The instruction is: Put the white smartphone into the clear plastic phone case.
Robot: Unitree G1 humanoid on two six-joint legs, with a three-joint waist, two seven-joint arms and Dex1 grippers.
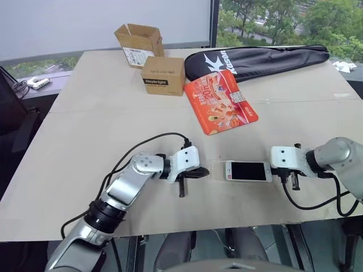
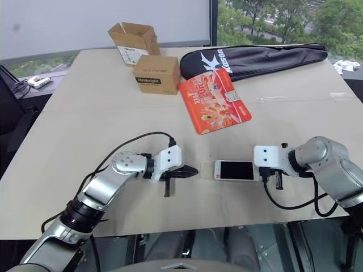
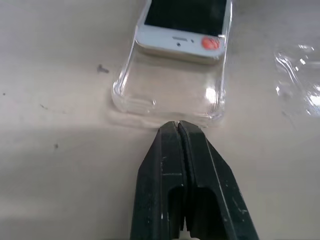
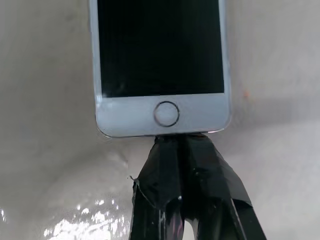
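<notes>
The white smartphone point(image 1: 248, 171) lies flat near the table's front edge, black screen up. Its earpiece end, which has an orange dot, rests partway inside the clear plastic phone case point(image 3: 167, 97). The case's other end is bare. My left gripper point(image 3: 176, 126) is shut, and its tips touch the case's free end. My right gripper point(image 4: 175, 139) is also shut, with its tips pressed against the phone's home-button end point(image 4: 166, 114). The two grippers face each other along the phone's length, and neither holds anything.
An orange packet point(image 1: 221, 102) lies behind the phone. Two cardboard boxes point(image 1: 163, 75) point(image 1: 139, 42) and a long black bag point(image 1: 261, 59) sit farther back. A scrap of clear film point(image 3: 300, 75) lies beside the case. The table's front edge point(image 1: 187, 231) is close.
</notes>
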